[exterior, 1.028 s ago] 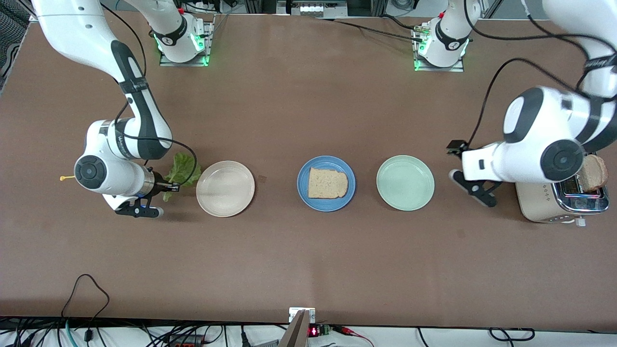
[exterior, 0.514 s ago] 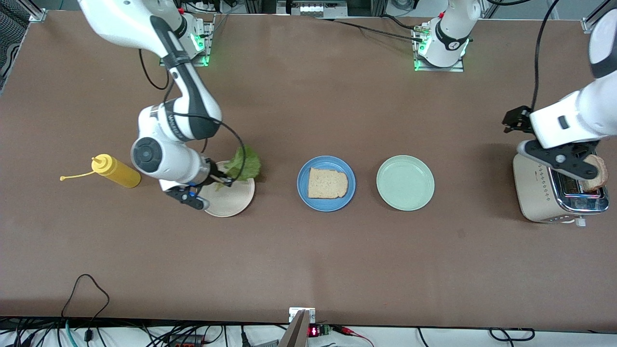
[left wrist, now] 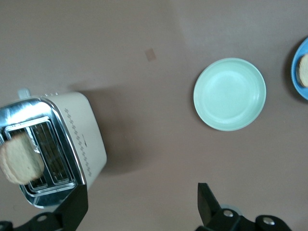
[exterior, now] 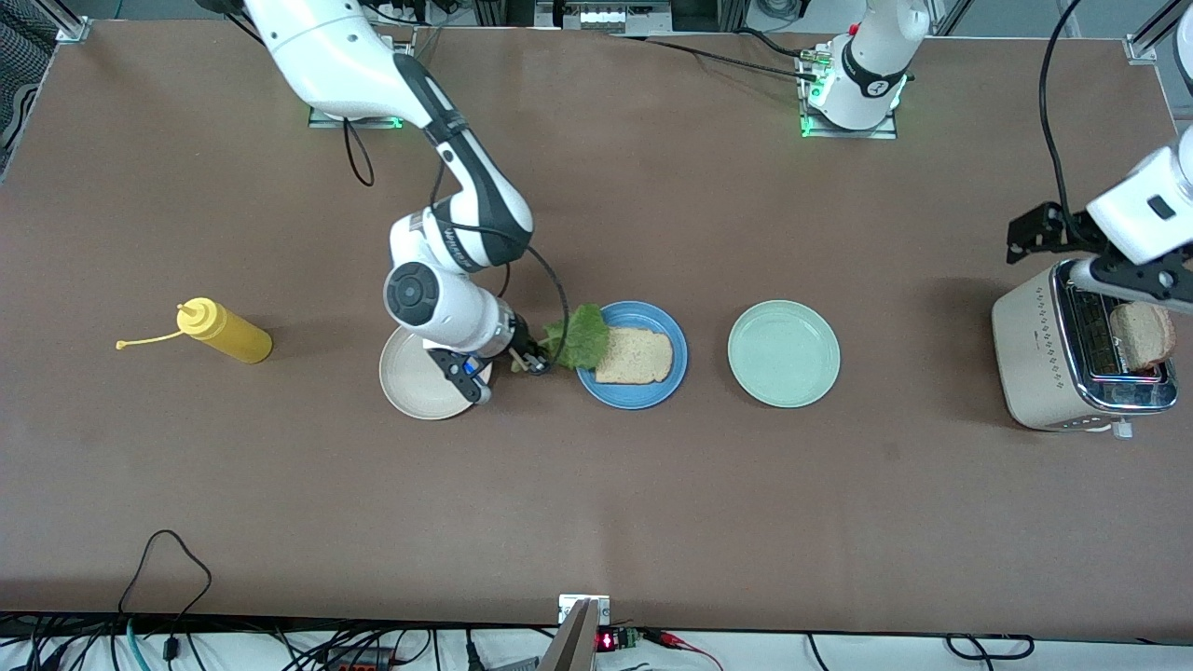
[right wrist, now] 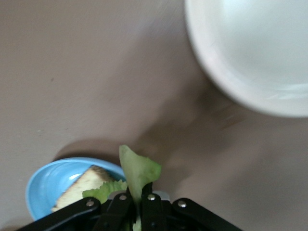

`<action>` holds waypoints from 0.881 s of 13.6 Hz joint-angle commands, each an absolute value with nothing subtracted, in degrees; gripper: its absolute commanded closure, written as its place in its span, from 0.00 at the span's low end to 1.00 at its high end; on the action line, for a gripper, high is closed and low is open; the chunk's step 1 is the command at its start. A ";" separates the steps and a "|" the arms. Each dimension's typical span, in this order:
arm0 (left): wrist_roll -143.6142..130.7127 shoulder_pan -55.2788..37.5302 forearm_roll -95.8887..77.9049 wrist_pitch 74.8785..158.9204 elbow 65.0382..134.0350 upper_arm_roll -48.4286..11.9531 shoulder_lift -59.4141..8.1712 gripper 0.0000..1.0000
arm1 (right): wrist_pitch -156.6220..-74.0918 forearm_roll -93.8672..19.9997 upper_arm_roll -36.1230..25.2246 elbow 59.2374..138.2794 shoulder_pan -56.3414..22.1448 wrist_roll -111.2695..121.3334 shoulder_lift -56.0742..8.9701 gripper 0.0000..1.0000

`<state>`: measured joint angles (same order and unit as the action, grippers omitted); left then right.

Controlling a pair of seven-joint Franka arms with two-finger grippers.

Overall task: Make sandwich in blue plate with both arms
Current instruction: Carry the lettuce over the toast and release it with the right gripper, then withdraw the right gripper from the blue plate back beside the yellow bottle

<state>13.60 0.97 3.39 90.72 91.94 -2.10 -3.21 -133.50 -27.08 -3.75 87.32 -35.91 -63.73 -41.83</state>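
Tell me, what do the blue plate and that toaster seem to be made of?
The blue plate looks like glazed ceramic or smooth plastic: even colour, soft sheen on the rim. The toaster seems to have a matte cream body, plastic or painted metal, with a mirror-bright top, likely polished steel.

The right gripper has carried the lettuce leaf from beside the beige plate, over it, to the edge of the blue plate, where the leaf overlaps the rim beside the bread slice. The left gripper has risen from beside the toaster to above it, uncovering the toast in its slot. The mustard bottle, hidden before by the right arm, is now in view.
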 commanded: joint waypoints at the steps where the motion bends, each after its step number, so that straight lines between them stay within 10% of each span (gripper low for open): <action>1: 12.57 -0.09 3.43 91.49 95.45 -1.67 -0.35 0.00 | -136.75 -31.80 -4.31 82.63 -38.05 -68.19 -45.78 1.00; 8: 12.39 0.18 3.34 90.97 95.10 -2.81 -0.35 0.00 | -142.38 -33.57 -4.31 76.03 -42.98 -76.38 -53.17 1.00; 9: 12.39 0.09 3.34 91.05 95.10 -2.81 -0.35 0.00 | -142.38 -33.57 -4.31 75.94 -42.98 -76.29 -53.17 0.86; 10: 12.31 0.09 3.34 91.05 95.10 -2.81 -0.35 0.00 | -142.30 -33.57 -4.31 76.02 -42.98 -76.29 -53.09 0.46; 12: 12.30 0.09 3.34 90.97 95.10 -2.81 -0.35 0.00 | -141.86 -33.23 -4.48 76.03 -42.63 -75.94 -52.74 0.00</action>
<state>12.72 0.00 3.39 90.72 94.37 -2.66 -1.23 -142.53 -32.49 -4.04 77.58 -42.81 -75.83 -52.47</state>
